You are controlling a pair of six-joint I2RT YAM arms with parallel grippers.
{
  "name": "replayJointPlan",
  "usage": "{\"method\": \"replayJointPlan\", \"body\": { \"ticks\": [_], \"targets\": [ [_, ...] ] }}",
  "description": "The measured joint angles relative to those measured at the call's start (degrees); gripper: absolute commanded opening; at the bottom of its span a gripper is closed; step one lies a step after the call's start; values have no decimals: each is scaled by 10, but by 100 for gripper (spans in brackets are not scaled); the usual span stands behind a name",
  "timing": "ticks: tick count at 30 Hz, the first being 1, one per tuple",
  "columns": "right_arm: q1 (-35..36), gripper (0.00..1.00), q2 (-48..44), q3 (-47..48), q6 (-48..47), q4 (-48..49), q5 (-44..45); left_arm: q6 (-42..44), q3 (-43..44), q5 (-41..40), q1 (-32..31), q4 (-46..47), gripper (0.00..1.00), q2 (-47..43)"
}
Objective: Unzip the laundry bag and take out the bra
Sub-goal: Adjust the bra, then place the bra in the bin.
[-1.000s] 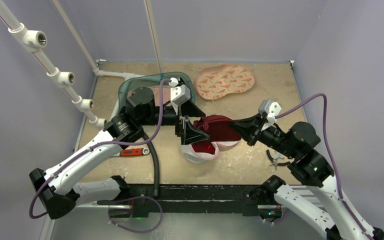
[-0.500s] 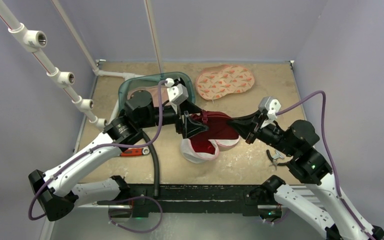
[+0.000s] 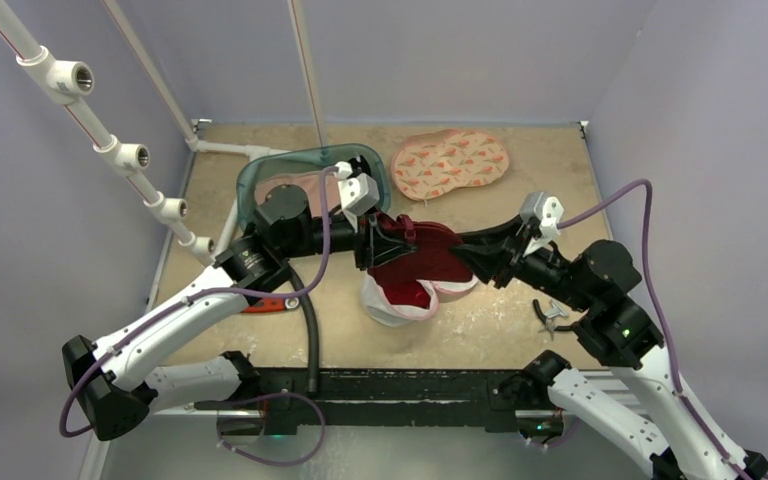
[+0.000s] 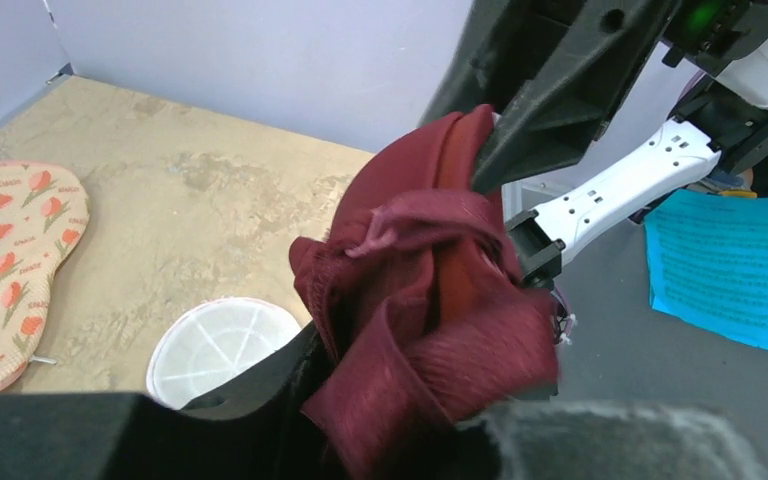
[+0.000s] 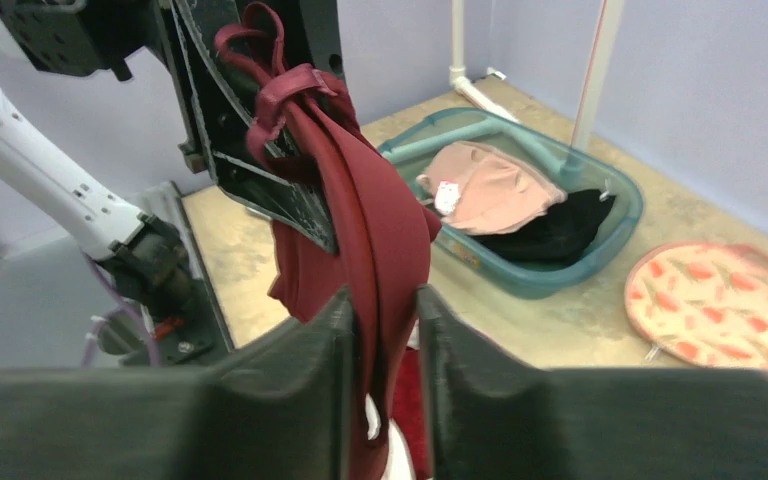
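Observation:
The dark red bra hangs in the air between both grippers, above the white mesh laundry bag lying on the table. My left gripper is shut on the bra's bunched left end, the cloth wrapped between its fingers. From the right, my right gripper is shut on the other end; the folded cup runs between its narrow-set fingers. The round white bag shows below the left gripper. Some red cloth still lies inside the bag.
A teal basket with pink and black clothes stands at the back left. A flat tulip-patterned pouch lies at the back centre. A red-handled tool lies front left, and pliers front right. White pipes run along the left wall.
My left gripper has closed from wide open onto the bra. The right gripper has held its place, its jaws easing slightly.

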Motion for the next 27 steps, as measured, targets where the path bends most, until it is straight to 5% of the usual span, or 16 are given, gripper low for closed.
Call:
{"method": "replayJointPlan", "body": {
  "ticks": [2, 3, 8, 15, 20, 27],
  "targets": [
    [0, 94, 0, 0, 8, 0, 1, 0, 0, -1, -1, -1, 14, -1],
    [0, 98, 0, 0, 12, -1, 2, 1, 0, -5, -2, -1, 12, -1],
    [0, 98, -3, 25, 17, -33, 9, 3, 0, -54, -2, -10, 10, -14],
    [0, 98, -63, 36, 54, -51, 91, -5, 20, -271, 4, -50, 7, -12],
    [0, 97, -119, -64, 125, -12, 173, -52, 52, -375, 57, -62, 0, 53],
    [0, 92, -123, -229, 225, 22, 190, -178, 43, -403, 169, -5, 0, 151]
  ]
}}
